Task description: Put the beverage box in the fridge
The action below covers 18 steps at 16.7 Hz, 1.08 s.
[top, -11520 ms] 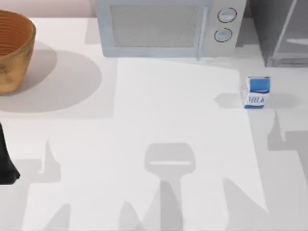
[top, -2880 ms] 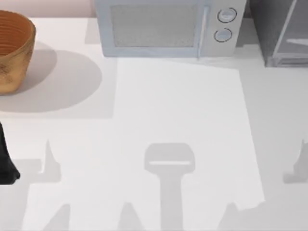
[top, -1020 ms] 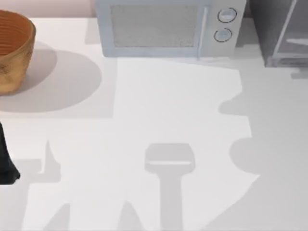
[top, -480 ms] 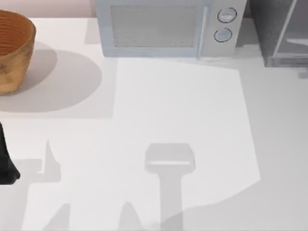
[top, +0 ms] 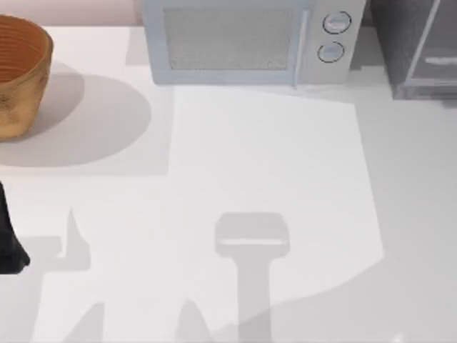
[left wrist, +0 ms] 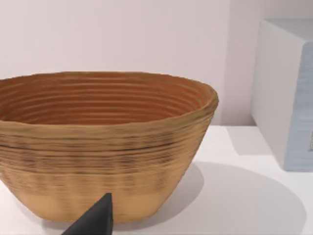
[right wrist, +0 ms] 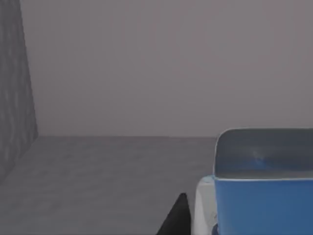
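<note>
the beverage box point(right wrist: 259, 188) appeared in the right wrist view, close under the camera, with its blue top uppermost and a strip of white side to the left of it. around it lay a grey floor, a grey wall on one side and a pale rear wall, which read as the inside of the fridge point(top: 418, 50); the box was therefore judged to be inside the cabinet or at its opening. whether its base rested on the grey floor could not be told.

one dark fingertip point(right wrist: 177, 218) of the right gripper stood just beside the white side of the box. whether the fingers clamped the box or stood clear of it could not be told.

in the top view the fridge stood at the table's point(top: 271, 179) far right corner, just right of the microwave point(top: 250, 39).

procedure for the step in hand, as a judgement: lower the box until its base sits flat on the grey floor, keep it upright, then part the fingers fully before drawing the gripper straight back out. a sideways withdrawal would risk tipping the carton or catching the door frame.

the left arm point(top: 8, 239) sat parked at the table's left edge, its dark fingertip point(left wrist: 95, 220) facing the woven basket point(left wrist: 105, 142); its finger spacing could not be told.
</note>
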Motion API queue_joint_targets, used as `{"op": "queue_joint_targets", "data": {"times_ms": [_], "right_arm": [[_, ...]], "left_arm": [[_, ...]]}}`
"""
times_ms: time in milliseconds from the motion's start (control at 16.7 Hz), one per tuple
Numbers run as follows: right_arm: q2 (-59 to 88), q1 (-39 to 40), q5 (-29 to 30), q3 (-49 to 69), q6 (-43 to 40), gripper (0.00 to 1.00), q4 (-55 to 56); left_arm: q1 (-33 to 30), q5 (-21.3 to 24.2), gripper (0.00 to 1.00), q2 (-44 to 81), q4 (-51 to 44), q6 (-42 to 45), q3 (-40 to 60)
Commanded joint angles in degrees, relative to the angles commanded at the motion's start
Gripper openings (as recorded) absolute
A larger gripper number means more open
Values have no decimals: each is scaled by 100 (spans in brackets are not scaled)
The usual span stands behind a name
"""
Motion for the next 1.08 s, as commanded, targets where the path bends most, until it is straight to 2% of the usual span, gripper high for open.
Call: {"op": "queue_joint_targets", "data": {"times_ms": [1080], "right_arm": [[1064,227,228,2478,-3,0,-1478]], "left_arm": [[0,0,100,0,0,0,0]]}}
